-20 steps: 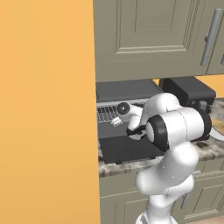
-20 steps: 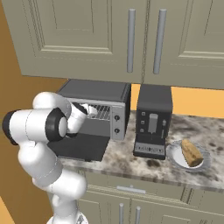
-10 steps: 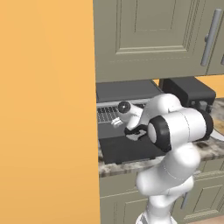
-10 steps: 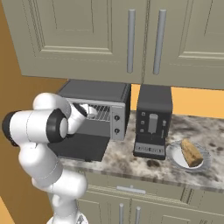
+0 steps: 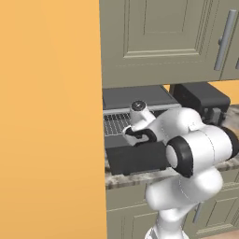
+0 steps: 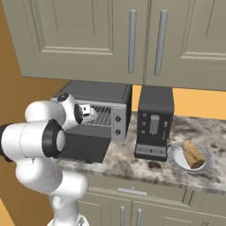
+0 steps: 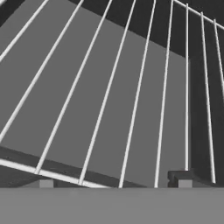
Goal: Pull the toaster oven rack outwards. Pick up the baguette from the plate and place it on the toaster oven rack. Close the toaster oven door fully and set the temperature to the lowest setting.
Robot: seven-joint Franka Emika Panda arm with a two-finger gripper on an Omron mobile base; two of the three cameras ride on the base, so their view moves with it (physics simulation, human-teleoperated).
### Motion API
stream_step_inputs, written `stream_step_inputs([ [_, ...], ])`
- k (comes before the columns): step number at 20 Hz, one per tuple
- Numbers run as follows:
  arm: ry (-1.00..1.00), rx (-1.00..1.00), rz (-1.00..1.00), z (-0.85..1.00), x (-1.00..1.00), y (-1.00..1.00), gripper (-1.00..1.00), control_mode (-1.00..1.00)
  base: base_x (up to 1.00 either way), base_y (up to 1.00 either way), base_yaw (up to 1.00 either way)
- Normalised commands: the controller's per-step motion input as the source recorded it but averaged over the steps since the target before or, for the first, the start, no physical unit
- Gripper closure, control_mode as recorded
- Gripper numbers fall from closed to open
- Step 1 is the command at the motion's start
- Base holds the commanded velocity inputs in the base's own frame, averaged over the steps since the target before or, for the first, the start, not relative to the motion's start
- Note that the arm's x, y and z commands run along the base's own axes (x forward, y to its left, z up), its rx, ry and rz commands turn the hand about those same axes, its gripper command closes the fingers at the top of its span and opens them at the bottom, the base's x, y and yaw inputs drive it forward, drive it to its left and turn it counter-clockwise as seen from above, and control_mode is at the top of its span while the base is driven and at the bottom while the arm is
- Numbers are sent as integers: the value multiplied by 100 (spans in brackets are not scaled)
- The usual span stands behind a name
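The toaster oven stands on the counter with its dark door folded down flat. Inside its cavity lies the silver wire rack. My gripper is at the rack's front edge, just above the lowered door. It is open, its two fingertips wide apart, and the rack's front bar runs across between them. The baguette lies on the round plate at the right end of the counter, far from the gripper.
A tall black appliance stands between the oven and the plate. The oven's silver knob panel faces front on its right side. Cabinet doors hang above the counter, and an orange wall closes off the left.
The hand has drawn back slightly from the oven's opening. The rack has slid a little outward; the door, baguette and plate have not moved.
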Motion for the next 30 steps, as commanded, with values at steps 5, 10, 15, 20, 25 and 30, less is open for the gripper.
stream_step_inputs([
  [5,25,11,0,-63,-95,0,100,-100,0,0,0],
  [10,25,9,0,-74,-100,0,100,-100,0,0,0],
  [15,21,3,0,-83,-100,0,100,-100,0,0,0],
  [20,12,0,0,-73,-100,0,100,-100,0,0,0],
  [25,-3,4,-2,12,-59,-14,100,-100,0,0,0],
  [30,-15,9,-9,98,-8,-36,100,-100,0,0,0],
])
